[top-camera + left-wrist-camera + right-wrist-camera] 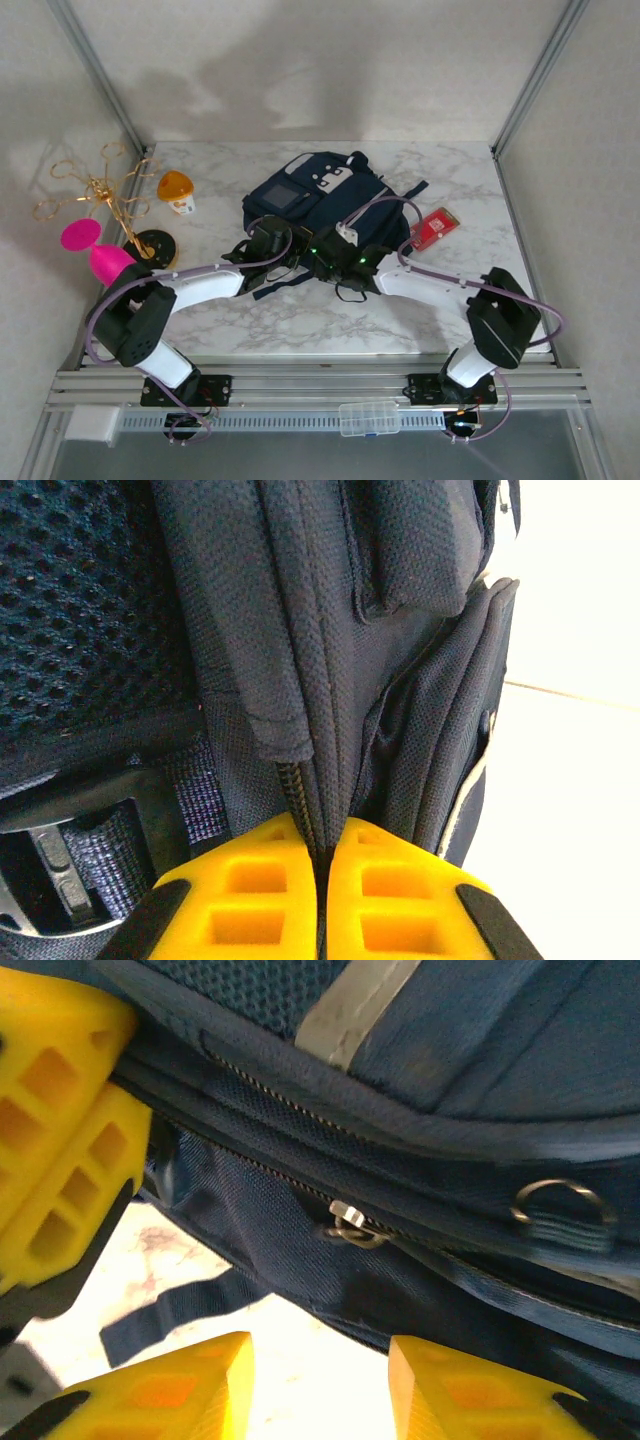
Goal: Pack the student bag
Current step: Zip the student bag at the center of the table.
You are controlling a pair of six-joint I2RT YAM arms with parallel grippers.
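- Your left arm [205,283] and right arm [430,285]: white shells, black joints, purple cables [90,330].
- Your left hand [320,855] and right hand [320,1365]: yellow fingers [255,905], square pockets.

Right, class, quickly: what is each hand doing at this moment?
Left hand: closed, pinching the student bag at its zip seam.
Right hand: open, holding nothing, close to the zip pull.

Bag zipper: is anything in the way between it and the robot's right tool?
No, nothing visible stands between them. The right tool is open right at the bag, the zipper pull just ahead of it. The left tool pinches the bag nearby.
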